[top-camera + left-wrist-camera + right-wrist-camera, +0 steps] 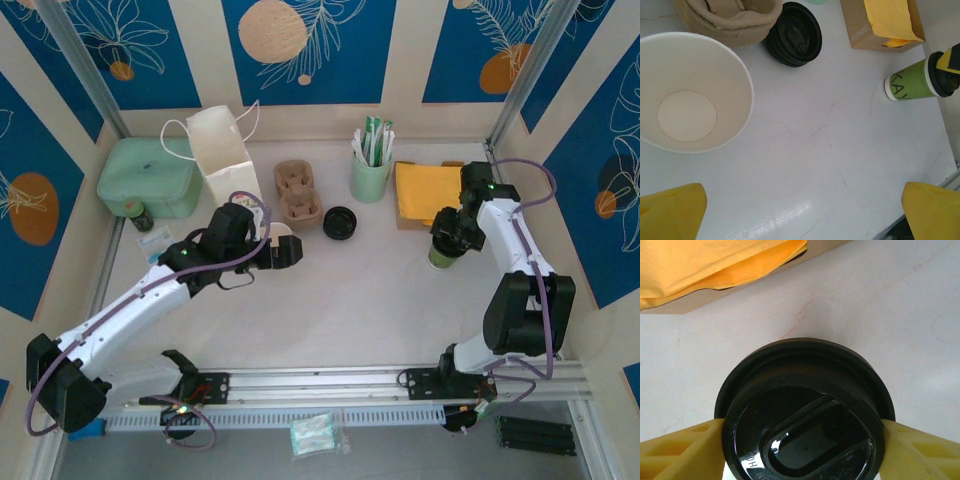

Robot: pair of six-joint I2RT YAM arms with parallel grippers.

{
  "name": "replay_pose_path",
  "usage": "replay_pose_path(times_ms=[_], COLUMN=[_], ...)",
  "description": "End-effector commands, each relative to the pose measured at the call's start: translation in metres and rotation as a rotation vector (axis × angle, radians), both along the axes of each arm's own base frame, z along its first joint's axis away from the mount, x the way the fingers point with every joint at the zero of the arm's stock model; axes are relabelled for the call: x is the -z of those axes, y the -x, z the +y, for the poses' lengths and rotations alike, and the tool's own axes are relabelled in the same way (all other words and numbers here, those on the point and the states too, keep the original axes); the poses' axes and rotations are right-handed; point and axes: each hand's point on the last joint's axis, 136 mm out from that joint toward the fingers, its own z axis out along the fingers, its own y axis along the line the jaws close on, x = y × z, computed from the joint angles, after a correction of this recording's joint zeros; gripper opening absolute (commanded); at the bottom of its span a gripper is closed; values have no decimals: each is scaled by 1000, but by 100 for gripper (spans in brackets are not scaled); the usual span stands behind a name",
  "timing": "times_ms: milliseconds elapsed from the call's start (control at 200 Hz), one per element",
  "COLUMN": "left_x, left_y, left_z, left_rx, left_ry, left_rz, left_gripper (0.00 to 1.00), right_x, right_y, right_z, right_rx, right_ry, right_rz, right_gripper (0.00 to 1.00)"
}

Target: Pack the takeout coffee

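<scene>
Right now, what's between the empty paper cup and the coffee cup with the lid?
Nothing, just bare table. The left wrist view shows it between the empty cup and the takeout coffee.

Brightness: all three views evenly bright under soft white light from above.
Shadows: faint and short, with soft patches under the arms on the table (380,300), overhead view.
Glare: a pale streak at the bottom centre of the left wrist view; small highlights on the lid of the takeout coffee (805,435).
Focus: yellow fingertips (670,212) soft in the bottom corners.
Distortion: frame posts lean outward toward the upper corners, overhead view.
</scene>
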Motion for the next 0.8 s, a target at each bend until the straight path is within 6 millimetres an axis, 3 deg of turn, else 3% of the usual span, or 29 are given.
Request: replay_pose_path(times_ms=[0, 210, 795], left_x=[-19, -18, -24], left_y=[-4, -4, -5], left_z=[-5, -5, -4], left_rx=[26, 26, 31], left_ry=[28, 30, 12], left_rz=[-43, -42, -42], left_gripper=[99, 99, 99], right_x=[2, 2, -19], right_y=[-5, -6, -11], right_z=[2, 3, 10], right_rx=[-1, 0, -4], right_ry=[-18, -20, -59], right_rz=[-1, 2, -76], right_gripper=[74, 85, 95])
